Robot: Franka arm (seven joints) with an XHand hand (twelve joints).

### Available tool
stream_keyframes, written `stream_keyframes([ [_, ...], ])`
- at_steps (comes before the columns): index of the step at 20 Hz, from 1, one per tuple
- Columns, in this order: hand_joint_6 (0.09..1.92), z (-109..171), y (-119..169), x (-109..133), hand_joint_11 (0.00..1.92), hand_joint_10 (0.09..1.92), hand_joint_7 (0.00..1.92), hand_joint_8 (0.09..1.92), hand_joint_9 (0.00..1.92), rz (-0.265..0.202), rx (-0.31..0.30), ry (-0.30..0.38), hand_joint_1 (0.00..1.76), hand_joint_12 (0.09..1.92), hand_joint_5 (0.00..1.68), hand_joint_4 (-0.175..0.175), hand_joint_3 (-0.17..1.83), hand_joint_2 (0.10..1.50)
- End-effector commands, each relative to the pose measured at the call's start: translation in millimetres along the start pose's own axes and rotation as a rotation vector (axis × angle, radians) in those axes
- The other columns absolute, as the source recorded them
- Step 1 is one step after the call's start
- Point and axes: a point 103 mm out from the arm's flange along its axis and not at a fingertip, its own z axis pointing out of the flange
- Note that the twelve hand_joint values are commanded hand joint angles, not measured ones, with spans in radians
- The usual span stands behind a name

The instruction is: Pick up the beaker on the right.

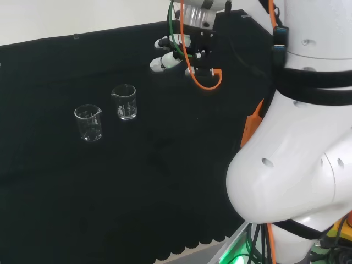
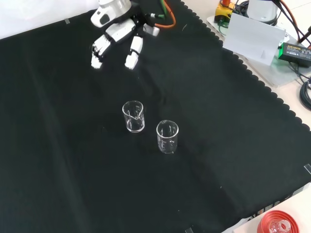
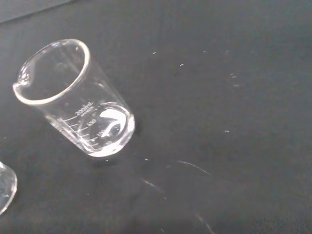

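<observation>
I see the hand (image 2: 116, 34) above the tabletop (image 2: 218, 145), fingers relaxed and holding nothing, well apart from two upright beakers: right beaker (image 1: 125, 102), left beaker (image 1: 89, 122).

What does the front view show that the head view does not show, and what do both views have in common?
Front view alone: a red ribbed ring at the bottom right corner and a white box beyond the cloth's scalloped edge. Head view alone: the arm's big white links at the right. Both: two clear, upright beakers standing apart on the black cloth, one nearer the hand, the other farther from it, and the hand raised with bent fingers, holding nothing.
</observation>
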Motion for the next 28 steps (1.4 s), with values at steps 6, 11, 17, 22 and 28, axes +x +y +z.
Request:
stream_keyframes([
  [6,0.09,47.7,39.8,6.9,0.0,0.72,0.07,0.59,0.16,-0.181,0.063,0.12,0.75,0.92,0.19,-0.069,-0.17,0.93],
  [11,0.09,62.6,46.2,3.5,0.0,0.71,0.06,0.61,0.19,-0.224,0.08,0.175,0.78,0.98,0.17,-0.078,-0.17,0.92],
  [17,0.09,70.6,46.3,2.9,0.0,0.71,0.08,0.63,0.22,-0.276,0.081,0.243,0.77,1.02,0.16,-0.086,-0.17,0.9],
  [22,0.09,75.7,40.8,5.6,0.0,0.71,0.08,0.63,0.22,-0.336,0.062,0.303,0.77,1.02,0.15,-0.087,-0.17,0.89],
  [28,0.09,85.5,32.7,10.3,0.0,0.72,0.05,0.63,0.2,-0.368,0.075,0.318,0.81,0.95,0.07,-0.108,-0.17,0.87],
])
